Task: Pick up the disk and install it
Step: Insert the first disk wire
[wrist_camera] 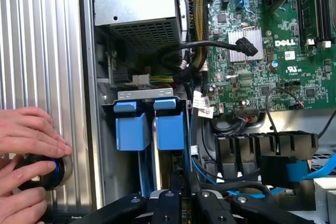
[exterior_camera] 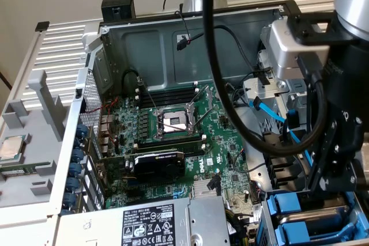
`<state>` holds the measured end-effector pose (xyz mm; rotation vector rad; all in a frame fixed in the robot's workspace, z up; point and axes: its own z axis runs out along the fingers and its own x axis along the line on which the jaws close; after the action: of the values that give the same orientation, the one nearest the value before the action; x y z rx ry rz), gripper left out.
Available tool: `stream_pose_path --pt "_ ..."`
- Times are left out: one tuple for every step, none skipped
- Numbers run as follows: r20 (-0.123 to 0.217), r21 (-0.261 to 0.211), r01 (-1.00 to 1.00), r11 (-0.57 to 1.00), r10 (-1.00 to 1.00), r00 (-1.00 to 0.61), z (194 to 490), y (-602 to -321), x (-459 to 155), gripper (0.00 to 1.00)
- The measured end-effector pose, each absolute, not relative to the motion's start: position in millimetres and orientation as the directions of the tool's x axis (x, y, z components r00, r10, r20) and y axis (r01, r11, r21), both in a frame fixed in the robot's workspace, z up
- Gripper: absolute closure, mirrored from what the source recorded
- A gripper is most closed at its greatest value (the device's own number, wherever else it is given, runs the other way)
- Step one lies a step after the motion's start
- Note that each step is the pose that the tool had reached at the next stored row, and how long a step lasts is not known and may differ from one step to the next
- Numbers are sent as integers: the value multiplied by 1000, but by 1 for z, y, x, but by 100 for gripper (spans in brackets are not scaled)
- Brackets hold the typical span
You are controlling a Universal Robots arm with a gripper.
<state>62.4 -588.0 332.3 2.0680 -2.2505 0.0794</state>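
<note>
Blue-framed silver disk (wrist_camera: 170, 129), on edge, slotted into the drive bay (wrist_camera: 144, 94).

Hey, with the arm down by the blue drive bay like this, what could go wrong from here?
The gripper hangs close over the blue drive carriers, with blue cables nearby; it might snag one.
A person's hands are beside the case, near the arm.
The arm's thick black cable loops over the open case and could drag across it.

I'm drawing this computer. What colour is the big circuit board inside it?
Green. The circuit board shows best in the exterior view.
</note>
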Motion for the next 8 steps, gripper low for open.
stream_pose_path --pt "97 19 -996 86 -992 -83 332 -588 62 83" --pt "97 18 -996 86 -992 -84 331 -588 62 83" --pt "97 18 -996 87 -992 -84 331 -588 62 83" --pt "97 18 -996 87 -992 -85 331 -588 62 83" --pt "97 18 -996 87 -992 -85 331 -588 62 83" --pt "97 18 -996 88 -992 -85 330 -588 62 83" --pt "97 18 -996 88 -992 -86 330 -588 62 83" --pt "97 18 -996 88 -992 -86 330 -588 62 83"
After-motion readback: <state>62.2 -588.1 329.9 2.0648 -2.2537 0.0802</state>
